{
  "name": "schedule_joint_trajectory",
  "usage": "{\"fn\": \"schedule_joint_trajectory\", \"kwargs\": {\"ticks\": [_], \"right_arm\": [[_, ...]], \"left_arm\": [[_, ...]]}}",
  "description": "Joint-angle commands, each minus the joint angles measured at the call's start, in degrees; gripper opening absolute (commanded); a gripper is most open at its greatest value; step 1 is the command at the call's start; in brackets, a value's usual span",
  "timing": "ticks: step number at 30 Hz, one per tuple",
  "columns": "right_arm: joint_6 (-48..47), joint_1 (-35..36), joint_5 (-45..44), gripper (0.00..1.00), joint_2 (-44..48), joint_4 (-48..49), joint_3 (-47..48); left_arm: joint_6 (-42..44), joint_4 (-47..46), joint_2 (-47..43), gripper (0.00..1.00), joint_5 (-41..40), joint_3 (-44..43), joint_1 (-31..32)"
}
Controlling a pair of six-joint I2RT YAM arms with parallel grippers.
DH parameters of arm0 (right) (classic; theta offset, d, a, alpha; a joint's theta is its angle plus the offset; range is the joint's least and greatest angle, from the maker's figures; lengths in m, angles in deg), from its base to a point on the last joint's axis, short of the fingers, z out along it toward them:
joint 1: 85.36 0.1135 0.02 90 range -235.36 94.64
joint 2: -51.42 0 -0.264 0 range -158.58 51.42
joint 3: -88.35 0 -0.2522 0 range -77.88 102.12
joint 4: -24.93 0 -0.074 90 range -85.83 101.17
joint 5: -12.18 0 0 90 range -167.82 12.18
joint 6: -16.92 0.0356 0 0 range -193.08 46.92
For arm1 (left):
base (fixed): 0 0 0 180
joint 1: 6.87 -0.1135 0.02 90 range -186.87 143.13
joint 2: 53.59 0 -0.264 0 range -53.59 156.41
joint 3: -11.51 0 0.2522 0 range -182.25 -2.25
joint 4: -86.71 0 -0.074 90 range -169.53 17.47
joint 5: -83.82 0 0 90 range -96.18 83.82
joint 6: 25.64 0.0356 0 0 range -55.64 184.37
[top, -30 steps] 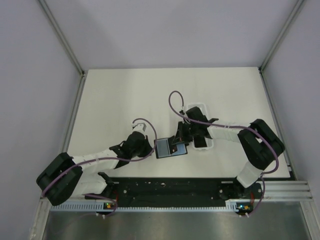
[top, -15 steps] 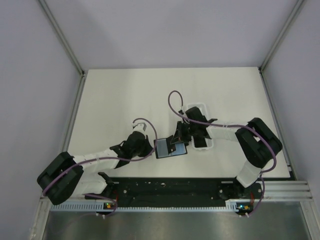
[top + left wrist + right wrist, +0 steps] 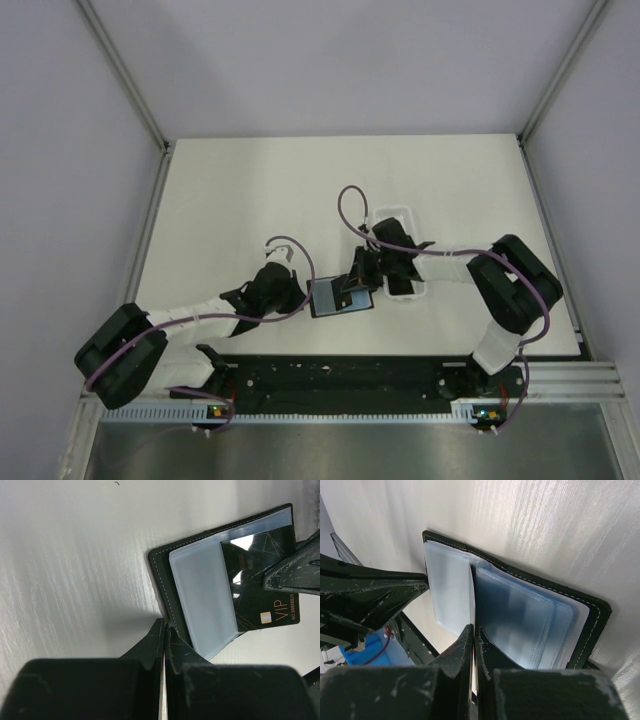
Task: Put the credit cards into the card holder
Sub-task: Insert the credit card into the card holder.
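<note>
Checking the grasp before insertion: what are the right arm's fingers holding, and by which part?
A credit card, pinched along one edge by the right gripper. Its opposite edge lies at the clear sleeves of the open card holder.

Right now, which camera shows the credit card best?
The left wrist view: the credit card shows face-on, its VIP lettering readable. The right wrist view shows only its thin edge in the right claw; the top view, a small dark patch.

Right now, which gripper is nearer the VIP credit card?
Right. The right gripper pinches the credit card over the open card holder; the left gripper sits shut at the holder's edge, off the card.
</note>
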Motion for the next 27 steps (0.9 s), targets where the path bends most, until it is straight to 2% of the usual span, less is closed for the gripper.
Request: {"fn": "schedule_joint_trajectory", "kwargs": {"ticks": [1,12,27], "right_arm": [[0.4,-0.4,0.0,0.00,-0.1,1.4,-1.5],[1.5,-0.4,1.1,0.00,-1.1,4.0,-2.4],[5.8,-0.4,5.6,0.00,-3.7,14.3,-4.7]], "left_arm": [[0.1,-0.8,0.7,0.00,0.0,-0.8,0.2],[0.1,-1.1,1.1,0.00,0.2,-0.8,0.2],[0.6,-0.8,2.1,0.00,0.6,-1.8,0.2]]}}
